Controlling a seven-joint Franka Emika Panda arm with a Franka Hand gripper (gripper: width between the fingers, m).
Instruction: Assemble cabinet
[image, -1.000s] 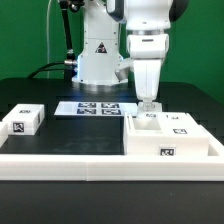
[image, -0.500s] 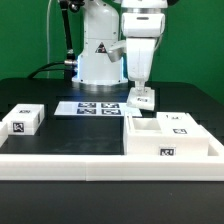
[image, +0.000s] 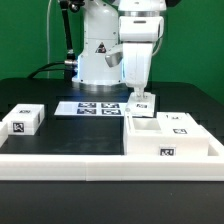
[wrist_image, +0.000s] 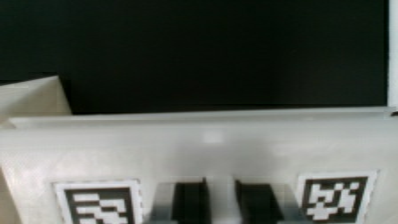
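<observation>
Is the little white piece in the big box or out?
Out: the gripper holds the small panel in the air, clear of the cabinet.

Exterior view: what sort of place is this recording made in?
Probably a robotics lab bench: a black table edged by a white border rail, a marker board, and a gripper holding a tagged panel.
</observation>
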